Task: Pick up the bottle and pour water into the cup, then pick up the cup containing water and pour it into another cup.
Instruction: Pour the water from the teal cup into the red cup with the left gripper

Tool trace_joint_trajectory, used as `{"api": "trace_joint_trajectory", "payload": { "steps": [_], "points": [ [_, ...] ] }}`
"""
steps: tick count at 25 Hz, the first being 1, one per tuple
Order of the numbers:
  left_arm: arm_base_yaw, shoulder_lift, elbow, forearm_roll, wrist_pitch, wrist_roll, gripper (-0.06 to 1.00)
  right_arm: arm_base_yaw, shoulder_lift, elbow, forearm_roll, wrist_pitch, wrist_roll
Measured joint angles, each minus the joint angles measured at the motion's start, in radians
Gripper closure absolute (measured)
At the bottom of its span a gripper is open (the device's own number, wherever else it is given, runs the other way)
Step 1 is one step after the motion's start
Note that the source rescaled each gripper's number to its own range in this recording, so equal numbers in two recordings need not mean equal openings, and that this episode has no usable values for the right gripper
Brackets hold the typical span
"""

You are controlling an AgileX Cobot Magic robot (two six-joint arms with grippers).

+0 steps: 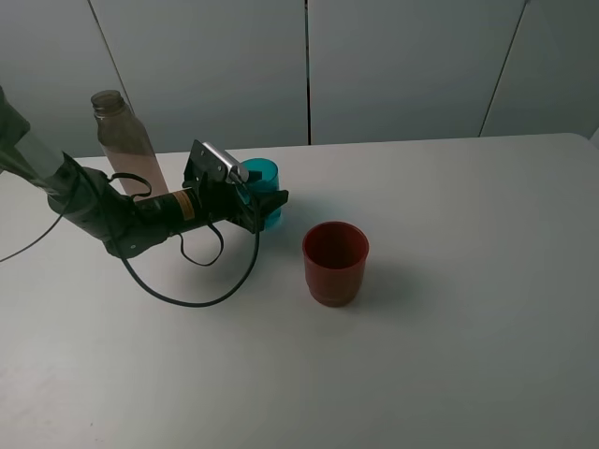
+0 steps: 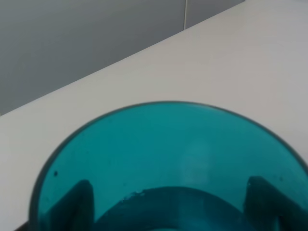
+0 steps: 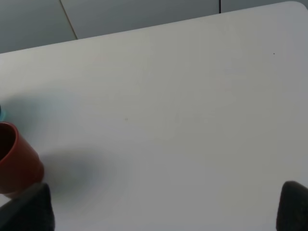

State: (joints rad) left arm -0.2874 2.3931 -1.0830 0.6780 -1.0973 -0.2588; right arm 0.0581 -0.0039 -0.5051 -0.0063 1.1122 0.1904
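The teal-blue cup (image 1: 266,178) stands upright on the white table (image 1: 449,327), left of centre. My left gripper (image 1: 269,211) reaches in from the left and is shut on the cup. In the left wrist view the cup (image 2: 168,154) fills the lower half of the picture and the dark fingers (image 2: 77,204) show through its wall; a curved line low inside looks like a water surface. The tall smoky bottle (image 1: 120,140) stands uncapped behind the left arm. The dark red cup (image 1: 335,262) stands apart, right of the teal one. My right gripper (image 3: 163,211) is open over bare table.
A black cable (image 1: 201,295) loops on the table in front of the left arm. The red cup (image 3: 17,161) shows at the edge of the right wrist view. A grey panelled wall (image 1: 393,65) rises behind the table's back edge.
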Motion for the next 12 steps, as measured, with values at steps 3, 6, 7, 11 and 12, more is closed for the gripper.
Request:
{"api": "trace_joint_trajectory", "payload": {
  "steps": [3,6,7,11,12],
  "points": [
    [0.000,0.000,0.000,0.008,-0.002,0.000,0.84,0.000,0.000,0.000,0.000,0.000,0.000],
    [0.000,0.001,0.000,0.019,-0.006,0.000,0.84,0.000,0.000,0.000,0.000,0.000,0.000],
    [0.000,0.001,0.000,0.027,-0.008,0.000,0.85,0.000,0.000,0.000,0.000,0.000,0.000],
    [0.000,-0.025,0.000,0.080,0.004,0.000,0.85,0.000,0.000,0.000,0.000,0.000,0.000],
    [0.000,-0.038,0.000,0.094,0.015,0.000,0.85,0.000,0.000,0.000,0.000,0.000,0.000]
  ]
}}
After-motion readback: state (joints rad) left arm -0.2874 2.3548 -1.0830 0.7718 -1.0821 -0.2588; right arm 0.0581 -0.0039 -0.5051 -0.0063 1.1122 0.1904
